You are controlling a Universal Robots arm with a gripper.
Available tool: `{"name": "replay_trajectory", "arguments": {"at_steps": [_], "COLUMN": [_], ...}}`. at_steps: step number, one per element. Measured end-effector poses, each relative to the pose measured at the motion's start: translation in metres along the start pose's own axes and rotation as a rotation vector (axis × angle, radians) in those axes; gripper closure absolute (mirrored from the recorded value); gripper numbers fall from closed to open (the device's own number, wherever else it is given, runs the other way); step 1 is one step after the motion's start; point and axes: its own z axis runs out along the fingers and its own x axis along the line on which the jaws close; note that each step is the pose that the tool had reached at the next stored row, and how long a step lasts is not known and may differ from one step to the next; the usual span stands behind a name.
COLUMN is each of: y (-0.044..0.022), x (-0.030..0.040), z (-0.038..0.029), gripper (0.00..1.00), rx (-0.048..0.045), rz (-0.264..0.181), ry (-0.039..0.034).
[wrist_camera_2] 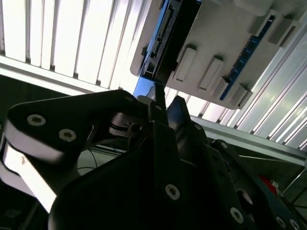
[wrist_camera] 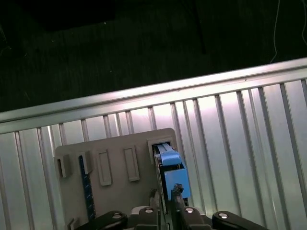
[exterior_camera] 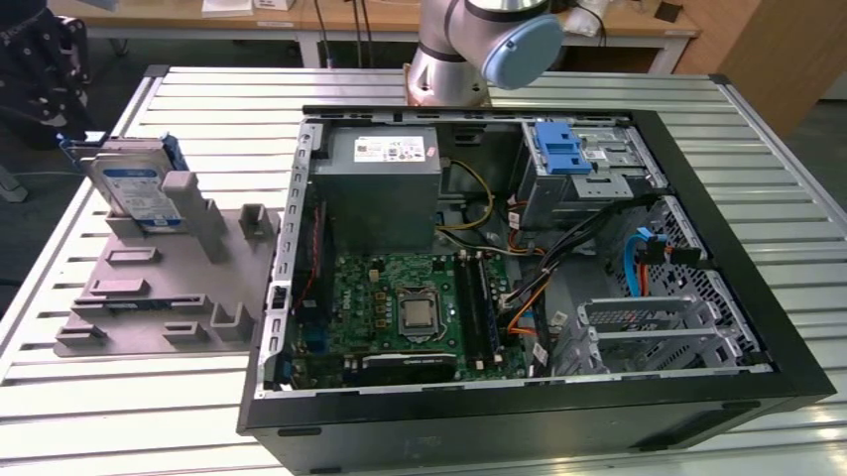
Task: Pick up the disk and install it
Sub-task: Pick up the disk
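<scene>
While the flat silver-grey hard disk with blue-and-white label and blue plastic rails [exterior_camera: 133, 188] stands on edge in the grey plastic fixture [exterior_camera: 146, 288] on the ribbed metal tabletop [exterior_camera: 133, 397], I treat it as not yet picked up. The fixture sits just beside the open black computer case [exterior_camera: 530, 436], on the exterior view's left. In the first wrist view the tool [wrist_camera: 165, 203] hangs above the disk, apart from it, and I judge the disk to lie directly ahead on the approach line. The disk presents its narrow upper edge to the tool, with its long axis running along the fixture slot. I cannot tell whether the tool is released or clenched; it does not grasp the disk.
</scene>
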Motion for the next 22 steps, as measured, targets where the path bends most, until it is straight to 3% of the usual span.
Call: {"name": "replay_trajectory", "arguments": {"at_steps": [3, 6, 10, 16, 22], "y": [0.0, 0.0001, 0.0019, 0.0042, 0.0084], "x": [0.0, -0.0002, -0.0092, -0.0088, -0.0095], "z": [0.0006, 0.0029, 0.0096, 0.0204, 0.0293], "gripper": [0.65, 0.59, 0.41, 0.41, 0.41], "rx": [-0.0004, -0.0007, 0.004, 0.005, 0.0092], "rz": [-0.043, -0.093, -0.099, -0.145, -0.149], "ry": [0.0009, 0.0019, 0.0036, 0.0042, 0.0038]}}
